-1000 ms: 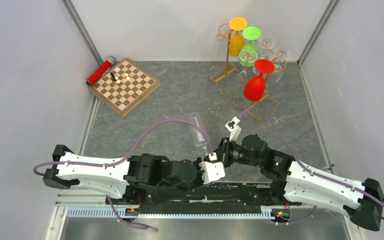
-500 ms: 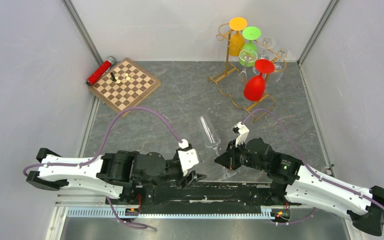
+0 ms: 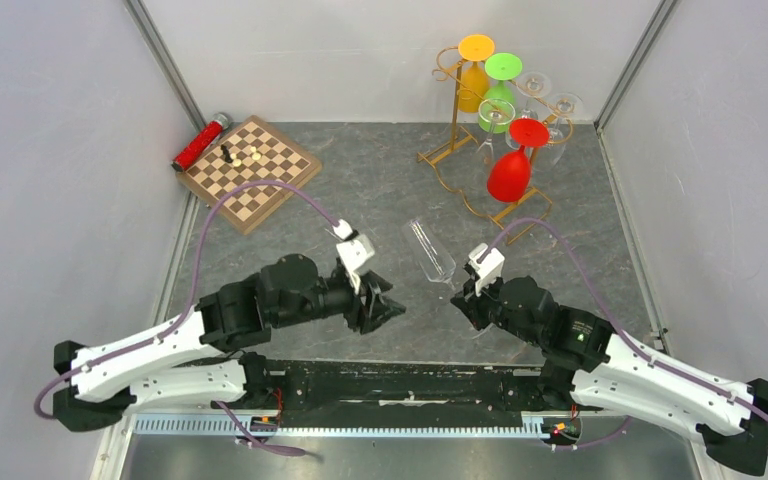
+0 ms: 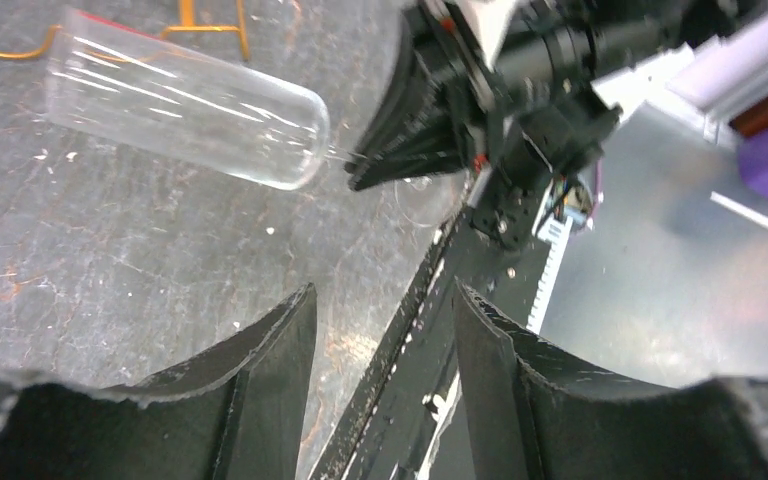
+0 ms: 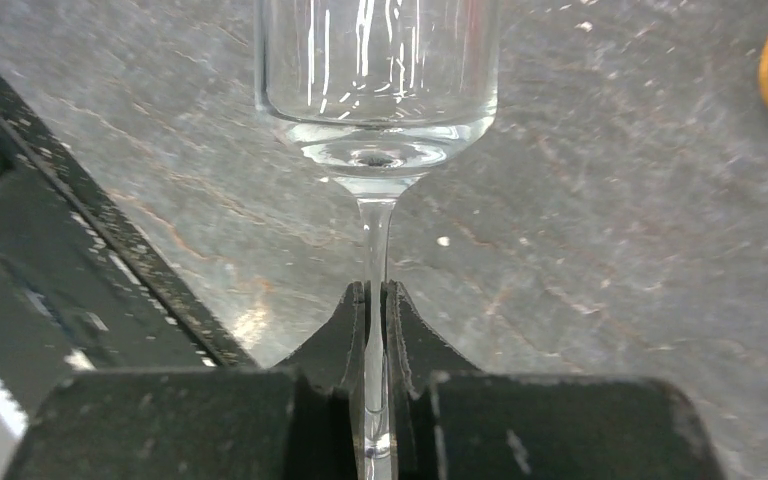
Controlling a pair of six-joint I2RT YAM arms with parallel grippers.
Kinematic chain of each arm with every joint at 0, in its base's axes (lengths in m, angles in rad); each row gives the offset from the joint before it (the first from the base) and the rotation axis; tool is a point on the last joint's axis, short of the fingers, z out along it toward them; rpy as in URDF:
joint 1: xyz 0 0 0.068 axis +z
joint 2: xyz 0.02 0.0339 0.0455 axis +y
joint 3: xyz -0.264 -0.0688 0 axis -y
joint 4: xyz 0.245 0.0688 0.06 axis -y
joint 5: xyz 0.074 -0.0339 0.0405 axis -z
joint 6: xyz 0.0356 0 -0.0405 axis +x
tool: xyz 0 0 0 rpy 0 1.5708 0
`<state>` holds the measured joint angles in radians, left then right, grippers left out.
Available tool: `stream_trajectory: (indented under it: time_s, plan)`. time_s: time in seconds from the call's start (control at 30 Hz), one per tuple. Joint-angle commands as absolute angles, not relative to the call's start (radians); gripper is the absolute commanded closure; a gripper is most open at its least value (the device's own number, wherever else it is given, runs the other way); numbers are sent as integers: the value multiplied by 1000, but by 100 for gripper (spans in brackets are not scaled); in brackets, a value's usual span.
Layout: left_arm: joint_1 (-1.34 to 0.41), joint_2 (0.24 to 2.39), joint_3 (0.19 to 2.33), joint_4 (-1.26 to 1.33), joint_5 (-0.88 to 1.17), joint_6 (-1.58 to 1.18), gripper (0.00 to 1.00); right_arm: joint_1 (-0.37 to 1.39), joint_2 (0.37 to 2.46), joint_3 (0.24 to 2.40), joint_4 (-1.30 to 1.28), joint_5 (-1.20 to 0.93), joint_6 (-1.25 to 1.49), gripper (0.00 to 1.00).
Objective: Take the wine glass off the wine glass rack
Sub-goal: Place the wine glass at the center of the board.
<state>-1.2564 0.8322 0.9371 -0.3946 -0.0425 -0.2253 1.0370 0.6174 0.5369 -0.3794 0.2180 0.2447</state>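
Swung away toward 12 o'clock, the left gripper point(image 3: 388, 305) now stands spread, holding nothing. Beside it the right gripper point(image 5: 378, 300) pinches the clear wine glass point(image 3: 428, 250) by its stem, bowl tilted toward 11 o'clock. That glass is off the wine glass rack point(image 3: 454, 125) at 1 o'clock, where coloured glasses point(image 3: 510, 172) hang. Its foot is hard to make out.

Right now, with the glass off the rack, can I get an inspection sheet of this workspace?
Surface: grey stone-look table, scuffed.
Job's things: clear wine glass held tilted, off the rack; gold rack back right, other glasses hanging on it.
Clutter: chessboard with pieces, red tube, back left.
Jaws: left jaws open, empty; right jaws shut on the glass stem.
Cables: one purple cable arching over each arm.
Surroundings: plain grey walls.
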Motion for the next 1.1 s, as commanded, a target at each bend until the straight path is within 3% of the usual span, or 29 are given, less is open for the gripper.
stream_trajectory:
  time_s: [0.0, 0.23, 0.67, 1.07]
  plan:
    - [-1097, 800, 940, -291, 154, -351, 40, 1040, 617, 590, -297, 298, 10, 100]
    - [-949, 846, 954, -269, 246, -451, 34, 1040, 557, 522, -227, 275, -213, 100]
    - [-623, 888, 932, -212, 433, -675, 34, 1039, 455, 468, -215, 279, -507, 100]
    - [-512, 946, 908, -199, 616, -781, 36, 1040, 475, 502, -174, 251, -605, 100]
